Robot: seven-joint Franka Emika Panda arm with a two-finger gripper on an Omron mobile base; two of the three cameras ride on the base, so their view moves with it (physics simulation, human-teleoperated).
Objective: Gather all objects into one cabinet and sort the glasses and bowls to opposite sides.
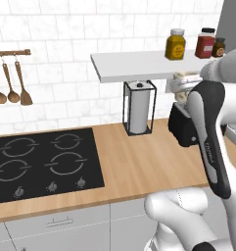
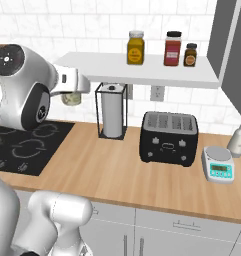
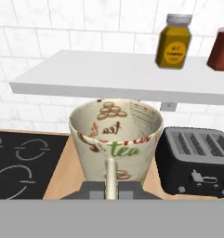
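Holding a cream mug by its handle, the hand is shut tight. The mug hangs in the air just under the white shelf, above the table, near the toaster.

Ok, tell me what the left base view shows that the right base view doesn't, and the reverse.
Left base view alone: two wooden spoons and a wooden spatula hanging on a wall rail. Right base view alone: an outlet on the tiles. Shared: the cooktop, the paper towel holder, the white shelf with three spice jars, and the cream mug shut in the pincer.
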